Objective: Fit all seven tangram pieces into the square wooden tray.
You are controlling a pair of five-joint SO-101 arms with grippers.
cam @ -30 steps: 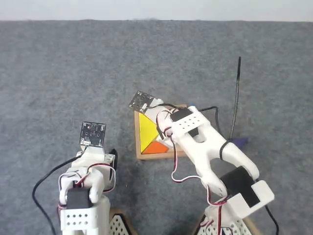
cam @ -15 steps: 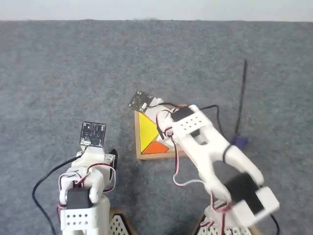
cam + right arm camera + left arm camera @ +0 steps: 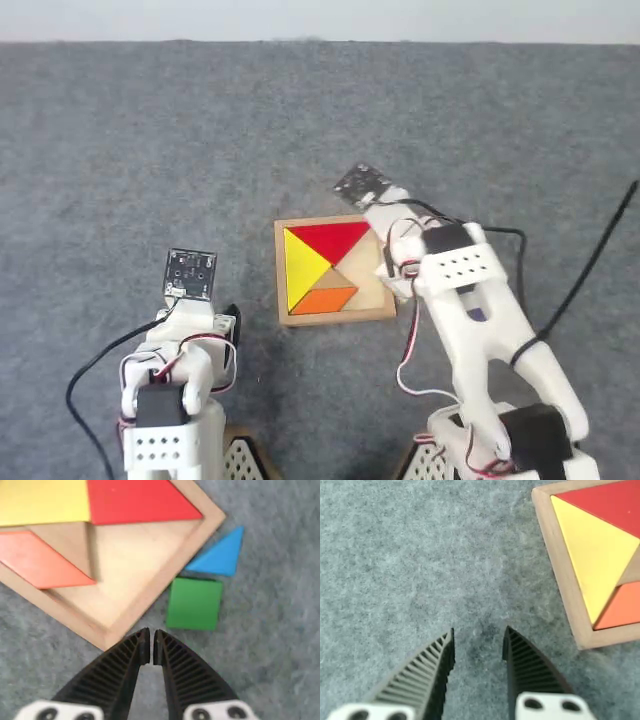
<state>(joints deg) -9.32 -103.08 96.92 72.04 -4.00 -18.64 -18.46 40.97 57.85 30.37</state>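
Observation:
The square wooden tray lies mid-table. It holds a red triangle, a yellow triangle and an orange parallelogram; the rest of its floor is bare wood. In the right wrist view, my right gripper is shut and empty, low over the cloth just off the tray's rim. A green square and a blue triangle lie on the cloth beside that rim. My left gripper is open and empty over the cloth, a short way from the tray's corner.
The right arm stands over the cloth at the tray's right side and hides the loose pieces from above. The left arm is at the front left. A dark cable crosses the right side. The grey cloth is open at the back and left.
The right arm has swung from above the tray to its right side, uncovering the tray. The cable shifted right with it. The left arm has kept still.

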